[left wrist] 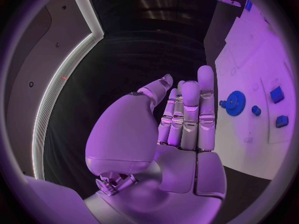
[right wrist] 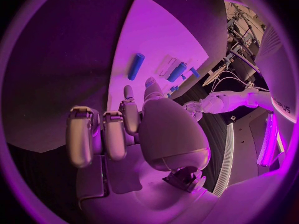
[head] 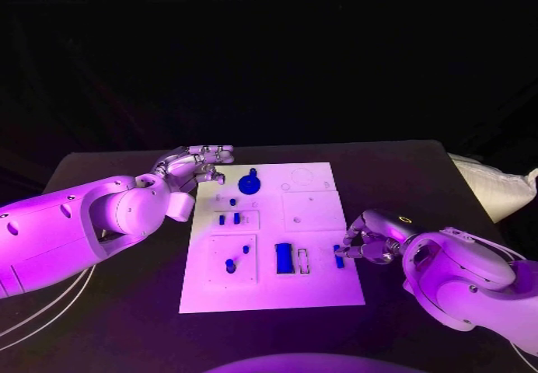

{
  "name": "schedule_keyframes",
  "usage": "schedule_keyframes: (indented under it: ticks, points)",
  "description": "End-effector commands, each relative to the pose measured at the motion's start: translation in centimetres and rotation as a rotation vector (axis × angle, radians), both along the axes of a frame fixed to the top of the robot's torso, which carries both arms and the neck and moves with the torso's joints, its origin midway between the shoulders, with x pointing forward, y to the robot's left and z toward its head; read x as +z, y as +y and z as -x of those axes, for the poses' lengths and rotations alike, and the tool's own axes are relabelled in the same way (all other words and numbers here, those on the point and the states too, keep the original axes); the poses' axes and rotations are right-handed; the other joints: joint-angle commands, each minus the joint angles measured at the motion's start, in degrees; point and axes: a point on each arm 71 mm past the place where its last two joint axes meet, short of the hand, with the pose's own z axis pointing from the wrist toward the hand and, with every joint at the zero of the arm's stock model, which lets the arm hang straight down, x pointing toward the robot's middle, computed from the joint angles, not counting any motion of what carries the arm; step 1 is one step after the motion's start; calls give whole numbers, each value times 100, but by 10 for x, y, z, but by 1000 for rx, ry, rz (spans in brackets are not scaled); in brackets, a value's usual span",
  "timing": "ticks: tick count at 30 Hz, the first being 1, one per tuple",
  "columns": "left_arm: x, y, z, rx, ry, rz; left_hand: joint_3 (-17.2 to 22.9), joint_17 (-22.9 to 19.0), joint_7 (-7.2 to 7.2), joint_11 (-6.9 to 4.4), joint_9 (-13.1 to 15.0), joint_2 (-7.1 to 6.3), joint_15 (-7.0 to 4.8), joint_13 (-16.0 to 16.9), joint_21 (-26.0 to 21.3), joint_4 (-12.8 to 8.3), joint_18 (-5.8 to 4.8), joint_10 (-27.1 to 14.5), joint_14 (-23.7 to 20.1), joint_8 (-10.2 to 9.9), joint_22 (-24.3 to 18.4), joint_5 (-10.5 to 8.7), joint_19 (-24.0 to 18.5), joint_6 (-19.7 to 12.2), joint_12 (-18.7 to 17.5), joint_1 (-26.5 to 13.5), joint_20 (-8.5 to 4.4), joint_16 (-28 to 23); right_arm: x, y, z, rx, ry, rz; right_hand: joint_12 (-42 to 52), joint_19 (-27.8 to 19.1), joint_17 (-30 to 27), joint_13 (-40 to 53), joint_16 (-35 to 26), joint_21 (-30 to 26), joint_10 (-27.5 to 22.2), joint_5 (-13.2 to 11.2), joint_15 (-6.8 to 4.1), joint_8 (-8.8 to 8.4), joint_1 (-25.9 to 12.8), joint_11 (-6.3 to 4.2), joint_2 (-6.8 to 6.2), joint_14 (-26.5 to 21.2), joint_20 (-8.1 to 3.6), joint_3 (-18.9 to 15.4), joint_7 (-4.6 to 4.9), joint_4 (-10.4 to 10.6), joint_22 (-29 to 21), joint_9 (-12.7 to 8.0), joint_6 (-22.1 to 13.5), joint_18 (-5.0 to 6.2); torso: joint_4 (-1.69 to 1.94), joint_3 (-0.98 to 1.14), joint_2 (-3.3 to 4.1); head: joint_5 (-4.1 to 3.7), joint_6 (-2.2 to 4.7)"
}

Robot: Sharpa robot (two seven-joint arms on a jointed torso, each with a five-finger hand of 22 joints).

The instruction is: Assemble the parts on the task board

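The white task board (head: 319,291) lies in the middle of the table. On it are a blue gear (head: 249,183) at the far end, a blue block (head: 284,258) near the front, and several small blue pieces such as one (head: 230,266) on the left. A blue peg (head: 337,256) lies at the board's right edge. My right hand (head: 370,241) hovers just right of this peg (right wrist: 136,66), fingers (right wrist: 112,134) partly curled, holding nothing. My left hand (head: 197,165) is off the board's far left corner, its fingers (left wrist: 190,114) stretched out and empty, with the gear (left wrist: 235,103) beside it.
The black table (head: 112,311) extends around the board on all sides. A pale bag-like thing (head: 494,190) sits off the table's right edge. My left arm (head: 78,225) reaches across the table's left side.
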Motion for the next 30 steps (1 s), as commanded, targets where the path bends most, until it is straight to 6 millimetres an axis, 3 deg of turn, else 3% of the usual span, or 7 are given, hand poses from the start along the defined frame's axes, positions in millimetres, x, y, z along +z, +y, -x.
schedule_keyframes:
  ticks: [1,14,17,22,30]
  points:
    - [1,-2,1,-20,-10,7,-27,-5,-11,-8,4,13,7,-7,-20,4,63,-32,-23,20,-6,35,-47,-25,36,-38,9,24,-5,2,1,40,16,74,-17,-21,800,-1398,-34,-35,-34,-16,9,-8,-113,-10,-42,473,26,0,-3,45,31,15,58,-30,-4,-2,1,14,-8]
    - [1,-2,1,-23,-8,7,-28,-6,-10,-8,6,18,8,-6,-19,2,63,-34,-24,27,-6,35,-48,-26,45,-36,10,29,-13,10,0,73,16,109,-2,-17,812,-1381,-28,-33,-20,5,-3,-1,-86,-27,-58,476,18,2,-23,52,39,30,104,-32,0,-5,-1,48,-32]
    - [1,-2,1,-23,-8,7,-28,-6,-10,-8,6,18,8,-6,-19,2,63,-34,-24,27,-6,35,-48,-26,45,-36,10,29,-16,13,0,93,8,137,-9,-17,811,-1379,-31,-35,-20,13,-22,-8,117,-47,-56,477,4,79,-40,-58,38,40,123,-31,4,-2,2,60,-38]
    - [1,-1,1,-23,-8,6,-28,-6,-10,-8,6,18,8,-6,-19,2,63,-34,-24,27,-6,35,-48,-26,45,-36,10,29,-21,18,-1,136,-23,207,-55,-12,831,-1394,-23,-33,-36,-382,-33,-41,458,-54,-131,480,-15,235,-41,-271,52,48,144,-36,-7,-3,1,76,-51]
    - [1,0,1,-22,-7,4,-28,-6,-10,-8,6,18,8,-6,-19,2,63,-34,-24,27,-6,35,-48,-26,45,-36,10,29,-29,27,-3,206,-67,330,-172,-31,813,-1453,-43,-60,-91,-432,-39,-78,770,-64,-159,473,-15,483,-50,-469,20,48,194,-30,9,-3,3,94,-78]
